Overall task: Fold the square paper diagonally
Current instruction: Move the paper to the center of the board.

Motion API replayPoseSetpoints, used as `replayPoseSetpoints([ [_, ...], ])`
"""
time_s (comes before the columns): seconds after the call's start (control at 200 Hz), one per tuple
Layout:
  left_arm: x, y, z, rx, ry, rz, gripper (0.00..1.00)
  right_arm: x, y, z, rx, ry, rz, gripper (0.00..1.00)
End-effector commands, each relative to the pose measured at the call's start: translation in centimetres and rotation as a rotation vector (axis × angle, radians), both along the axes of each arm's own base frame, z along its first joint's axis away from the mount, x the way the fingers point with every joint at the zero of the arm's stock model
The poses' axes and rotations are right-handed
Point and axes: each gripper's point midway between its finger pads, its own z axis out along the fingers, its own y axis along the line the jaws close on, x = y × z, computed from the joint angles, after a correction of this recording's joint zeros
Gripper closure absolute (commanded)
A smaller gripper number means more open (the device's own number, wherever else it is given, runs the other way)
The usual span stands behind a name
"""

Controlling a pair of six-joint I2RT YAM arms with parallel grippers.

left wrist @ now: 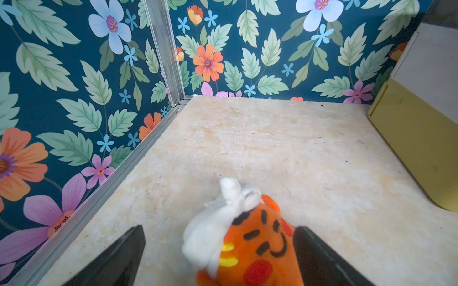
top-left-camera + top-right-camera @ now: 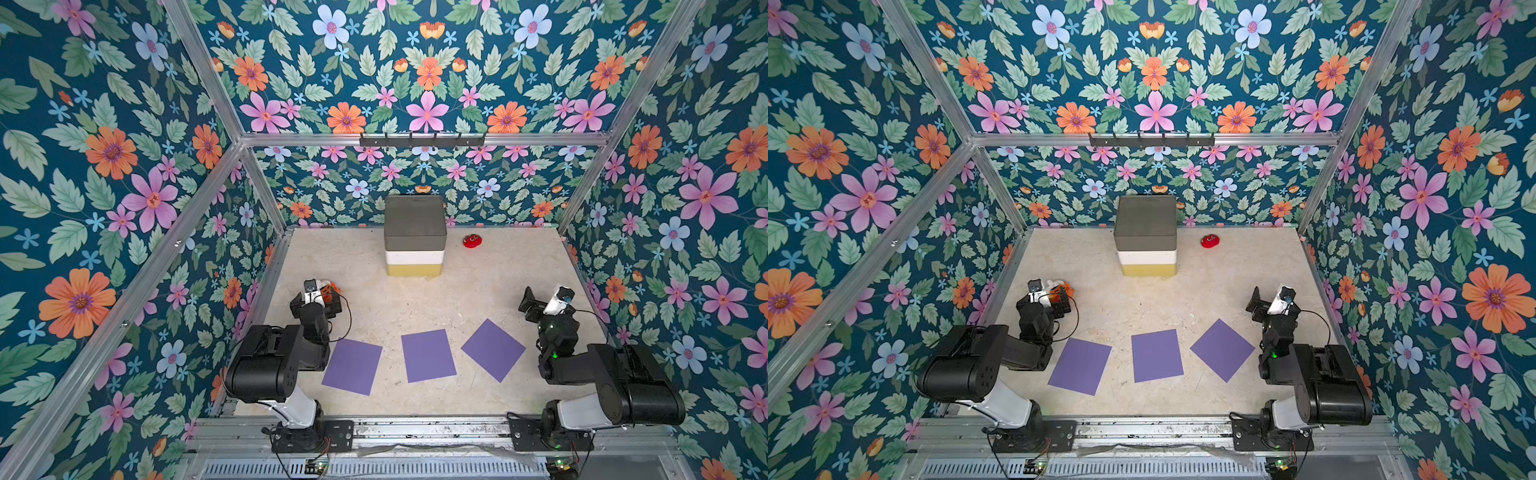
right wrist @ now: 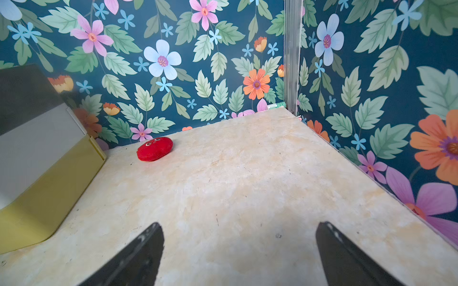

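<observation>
a cream bench sits inside floral wallpaper walls, stacked bins and a red plush at its back. the left paper square, middle paper square and right paper square lie flat in a row up front, in front of both tools and touching neither. the left tool is spread around an orange plush; the right tool is spread over bare bench.

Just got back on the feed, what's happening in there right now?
Nothing is being handled yet. The left paper, middle paper and right paper, all purple, lie flat and unfolded on the table. The right tool, away from the papers, is open and empty. The left tool is open too, with an orange plush lying between its jaws, not clamped.
</observation>
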Motion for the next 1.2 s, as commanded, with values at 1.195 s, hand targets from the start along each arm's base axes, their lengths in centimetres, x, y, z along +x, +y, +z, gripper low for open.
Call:
replayPoseSetpoints([
  [1.195,-1.2,-2.3,8.3,-0.271,-0.002,0.027,0.0,-4.9,-3.1,5.6,0.495,0.049,-0.309,0.01],
])
